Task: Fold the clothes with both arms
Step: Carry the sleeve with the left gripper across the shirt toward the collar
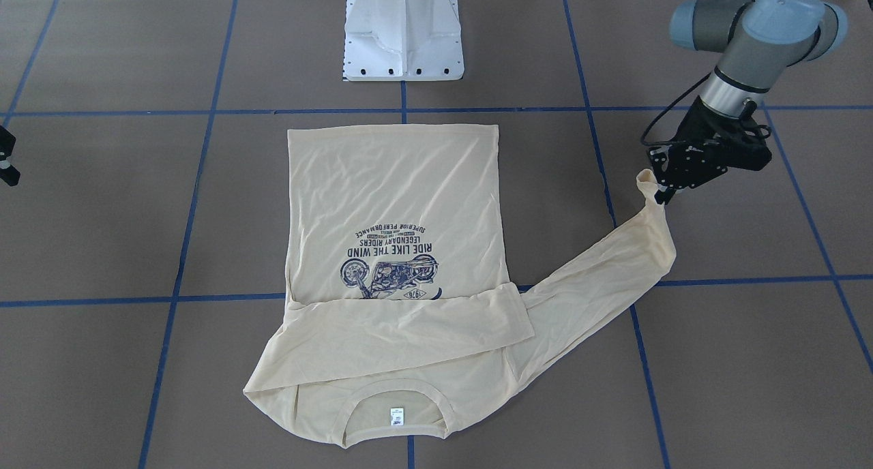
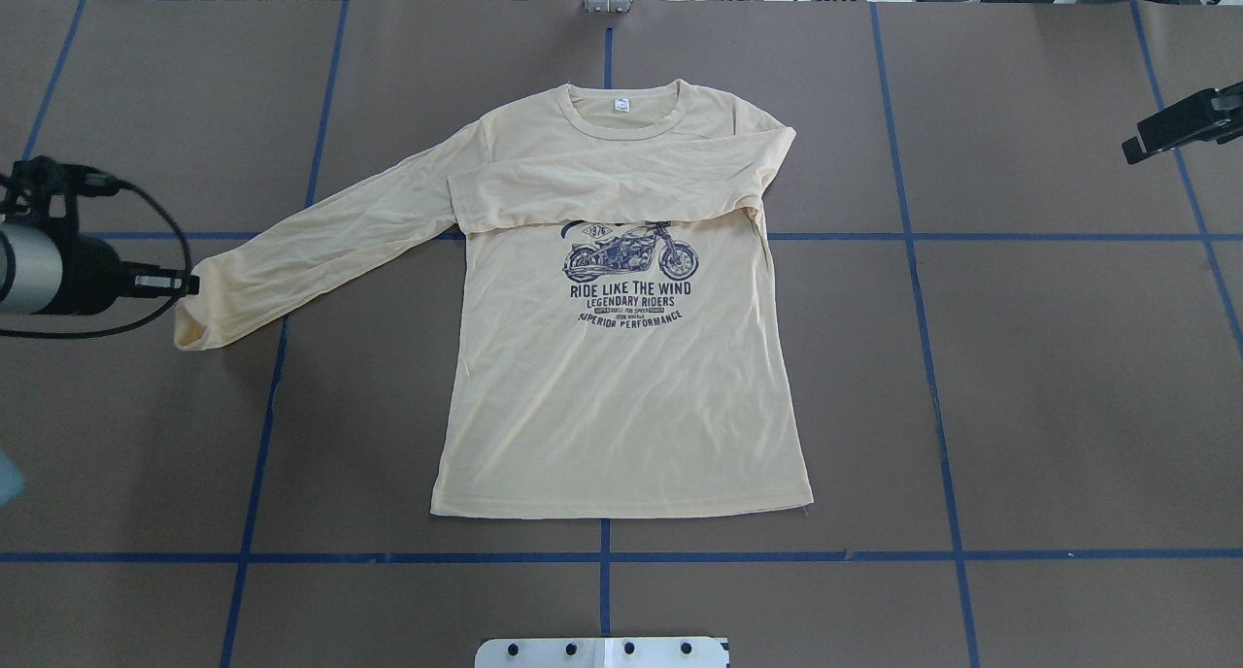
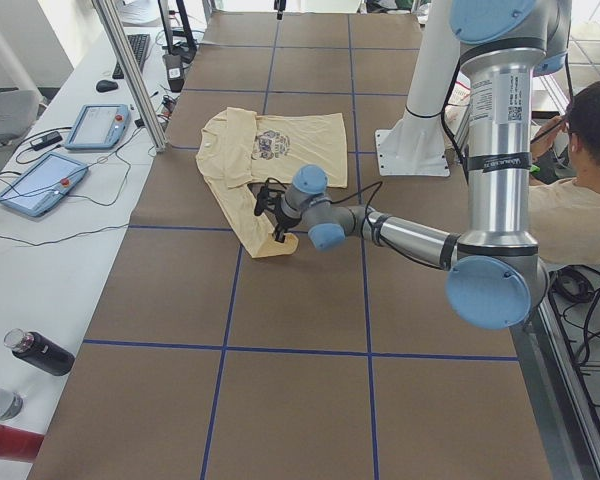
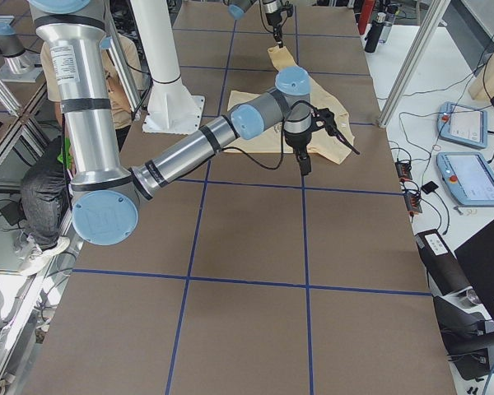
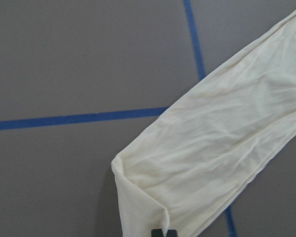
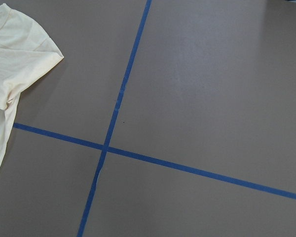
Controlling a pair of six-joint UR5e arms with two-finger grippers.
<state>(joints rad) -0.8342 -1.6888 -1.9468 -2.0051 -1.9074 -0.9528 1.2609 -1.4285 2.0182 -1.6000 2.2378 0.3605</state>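
Note:
The cream long-sleeved shirt (image 2: 621,406) lies flat on the brown table, motorcycle print up, with its collar far from the robot's base. One sleeve (image 2: 621,183) is folded across the chest. The other sleeve (image 2: 320,246) stretches out sideways, and its cuff (image 5: 138,197) is lifted a little. My left gripper (image 1: 660,195) is shut on that cuff, and its fingertips (image 5: 164,232) show pinched together on the cloth. My right gripper (image 2: 1131,150) hangs beyond the shirt's other side with nothing in it. Its wrist view shows no fingertips, only the shirt's shoulder (image 6: 19,54) and bare table.
The white pedestal base (image 1: 404,33) stands behind the shirt's hem. Blue tape lines (image 2: 602,556) grid the table. A person (image 3: 580,200) sits beside the robot. Tablets (image 3: 100,125) and bottles (image 3: 40,352) lie on the side table.

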